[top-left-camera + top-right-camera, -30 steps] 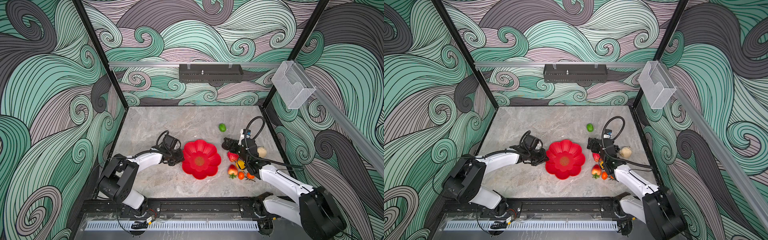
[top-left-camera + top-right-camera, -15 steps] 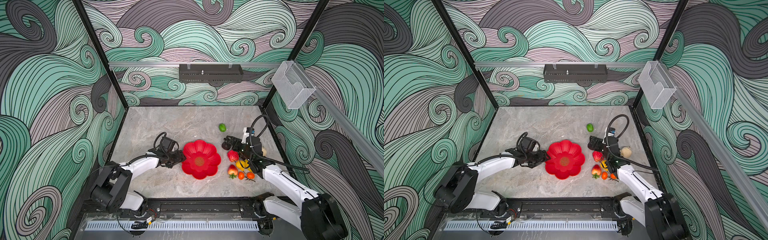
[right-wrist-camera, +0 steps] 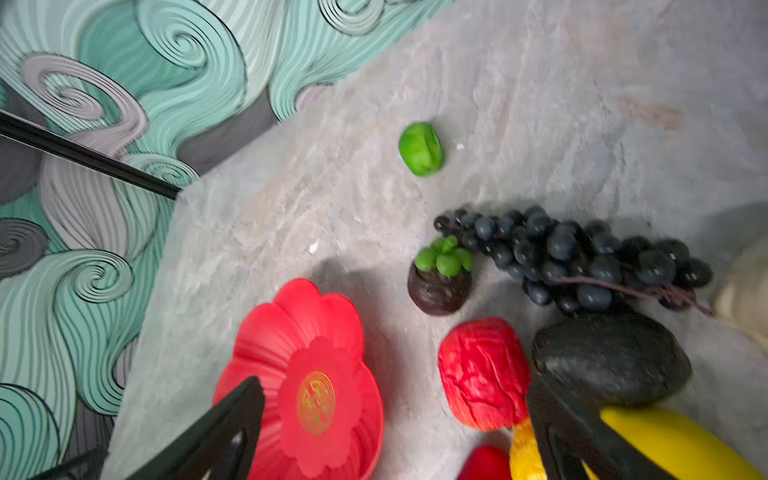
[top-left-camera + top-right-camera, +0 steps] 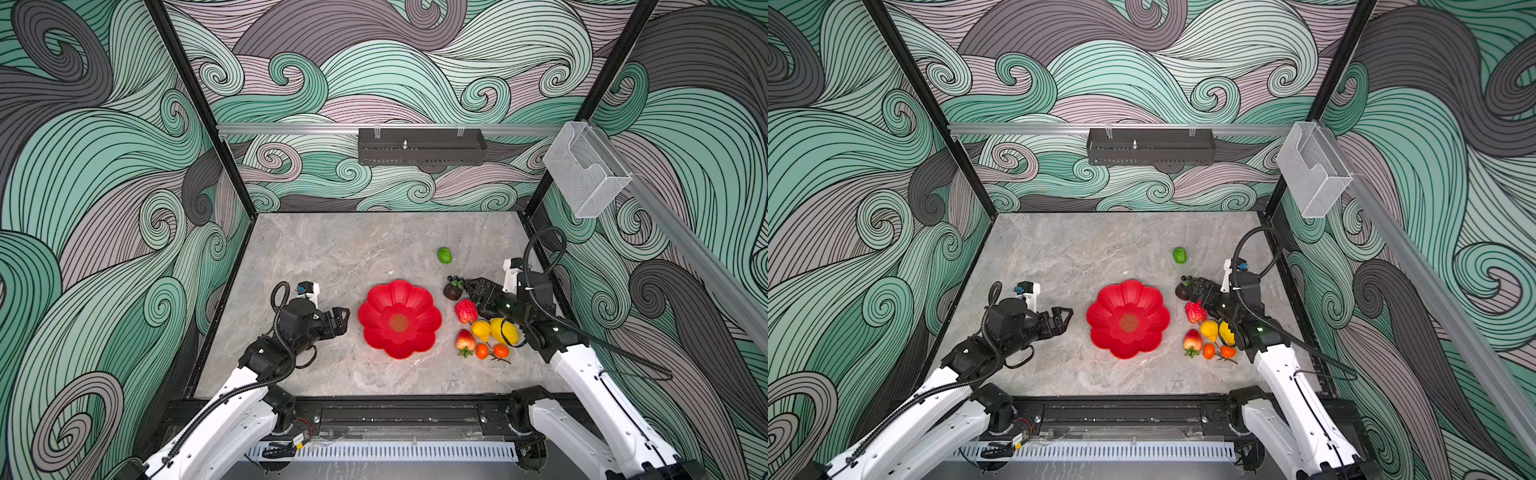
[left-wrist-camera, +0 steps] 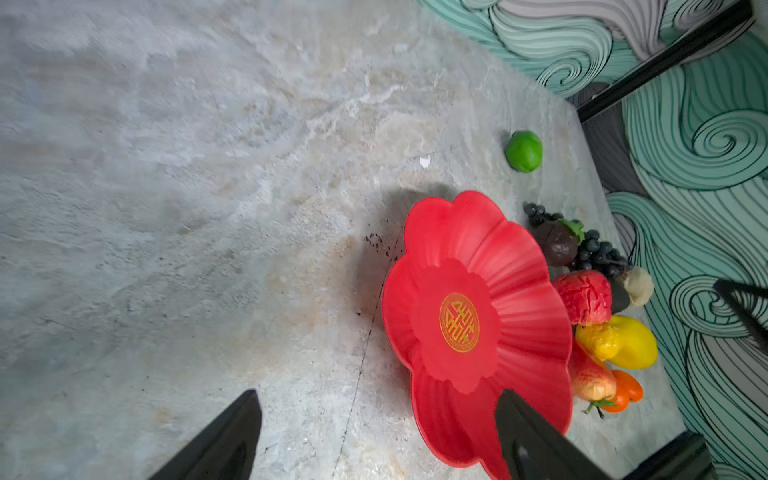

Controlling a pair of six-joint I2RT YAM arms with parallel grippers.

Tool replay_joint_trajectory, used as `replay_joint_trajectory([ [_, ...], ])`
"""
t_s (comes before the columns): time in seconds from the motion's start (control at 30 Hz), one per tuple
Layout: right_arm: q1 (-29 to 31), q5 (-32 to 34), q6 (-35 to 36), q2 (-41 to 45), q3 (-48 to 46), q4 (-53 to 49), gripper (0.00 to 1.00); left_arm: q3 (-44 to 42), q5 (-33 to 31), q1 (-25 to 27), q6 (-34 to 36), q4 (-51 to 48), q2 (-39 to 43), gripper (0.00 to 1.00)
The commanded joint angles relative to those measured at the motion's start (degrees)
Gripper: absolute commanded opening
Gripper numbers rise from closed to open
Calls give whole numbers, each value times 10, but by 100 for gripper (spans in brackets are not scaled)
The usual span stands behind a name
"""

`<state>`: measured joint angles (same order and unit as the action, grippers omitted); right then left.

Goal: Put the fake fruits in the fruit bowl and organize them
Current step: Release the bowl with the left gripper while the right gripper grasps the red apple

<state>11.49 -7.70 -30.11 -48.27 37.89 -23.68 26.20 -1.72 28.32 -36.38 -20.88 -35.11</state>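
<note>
Fake fruits (image 4: 482, 330) clustered on the table (image 4: 332, 257) beside the fruit bowl (image 4: 399, 320).
Left gripper (image 4: 344, 320) and right gripper (image 4: 471, 293) gape, empty; the avocado (image 3: 611, 365), hidden in both top views, shows in the right wrist view.

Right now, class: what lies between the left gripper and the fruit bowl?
Nothing but bare marble tabletop separates the left gripper from the fruit bowl; both top views show it.

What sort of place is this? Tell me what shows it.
Probably a robot test cell: two robot arms at the front of a stone-look table, wave-printed walls on a black frame, fake fruits beside a red fruit bowl.
</note>
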Motion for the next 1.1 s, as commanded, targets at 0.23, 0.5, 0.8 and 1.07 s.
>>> replay_joint_trajectory([
  [0.23,16,49,45,-49,36,-129,99,107,-113,2,-14,161,-128,93],
  [0.5,77,90,78,-133,90,-145,95,54,-101,2,-5,255,-208,93],
  [0.8,129,104,98,-257,150,-176,90,-39,-137,2,22,347,-198,93],
  [1.07,128,160,121,-338,201,-214,89,-47,-131,2,37,376,-218,93],
])
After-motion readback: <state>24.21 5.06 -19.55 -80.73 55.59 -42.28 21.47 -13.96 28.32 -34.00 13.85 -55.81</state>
